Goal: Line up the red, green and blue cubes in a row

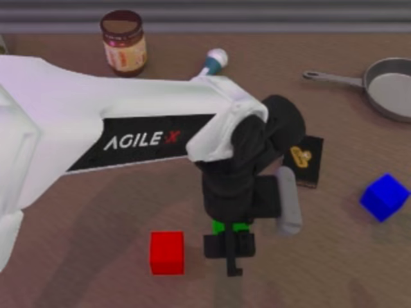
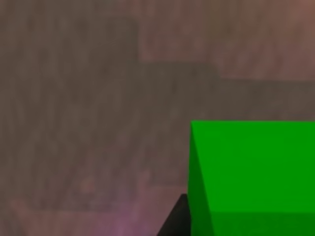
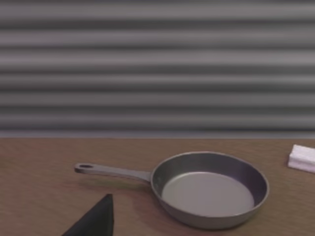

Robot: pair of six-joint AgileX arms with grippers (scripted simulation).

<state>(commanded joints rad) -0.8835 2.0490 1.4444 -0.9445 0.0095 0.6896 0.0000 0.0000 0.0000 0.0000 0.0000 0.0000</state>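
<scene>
My left arm is reaching across the tabletop (image 1: 77, 269) from the top view's left, and its left gripper (image 1: 230, 239) is hanging over the near middle. Under it a sliver of the green cube (image 1: 230, 226) is showing, most of it hidden by the wrist. In the left wrist view that cube (image 2: 253, 177) is filling one corner, with a dark finger (image 2: 173, 221) lying right against its side; only this one finger is showing, so I cannot tell whether the fingers are clamping the cube or standing slightly apart around it, nor whether the cube is resting on the wood or being held just above it.

The red cube (image 1: 167, 252) is sitting on the tabletop just to the left of the gripper, close to the green one but apart from it. The blue cube (image 1: 384, 196) is lying well away toward the right side, turned at an angle.

Behind the arm a flat black box with a gold emblem (image 1: 304, 160) is peeking out. A jar with a brown lid (image 1: 123, 42) is standing near the far edge, a white and teal object (image 1: 215, 62) is lying beside the arm, and a grey frying pan (image 1: 385, 86) is sitting at the far right.

My right arm is out of the top view; its wrist camera is facing the pan (image 3: 209, 189), a white block (image 3: 301, 158) and a dark fingertip (image 3: 96, 221), whose state I cannot tell.
</scene>
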